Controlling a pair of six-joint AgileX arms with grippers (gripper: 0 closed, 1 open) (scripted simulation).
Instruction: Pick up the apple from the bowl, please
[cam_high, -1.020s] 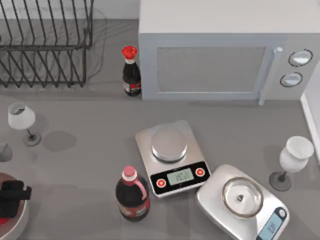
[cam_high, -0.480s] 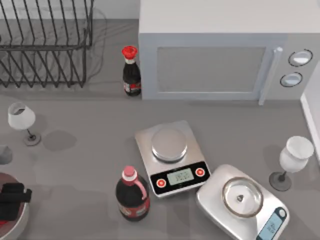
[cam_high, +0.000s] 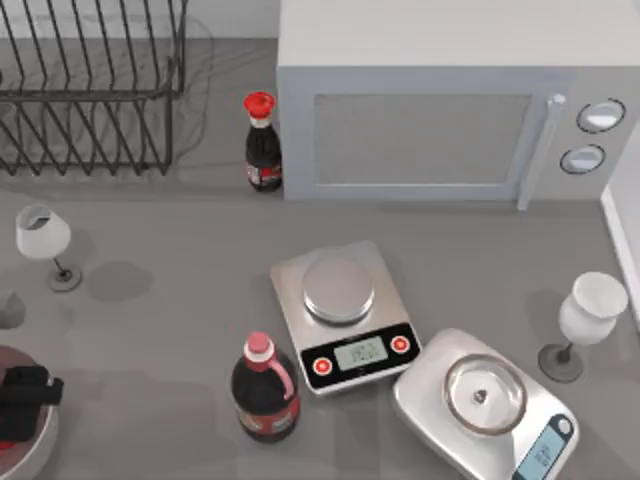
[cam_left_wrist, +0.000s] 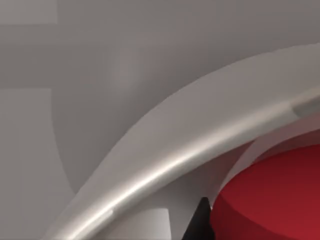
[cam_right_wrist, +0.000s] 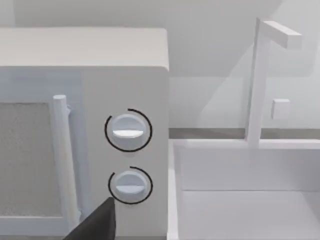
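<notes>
Left end effector (cam_high: 22, 400) sits in bowl (cam_high: 40, 445), lower left, at apple (cam_left_wrist: 272, 200); grip state indeterminate; lift outstanding.

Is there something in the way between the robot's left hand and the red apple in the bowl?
Nothing visible is. The left gripper is over the bowl at the table's left edge, and in the left wrist view a dark fingertip sits right beside the apple, inside the bowl's rim. The right arm is parked facing the microwave.

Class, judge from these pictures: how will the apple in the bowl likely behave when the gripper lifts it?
The apple looks smooth and rounded, so it may slip. Freed, it would probably roll within the curved bowl. It appears rigid, not squashy.
</notes>
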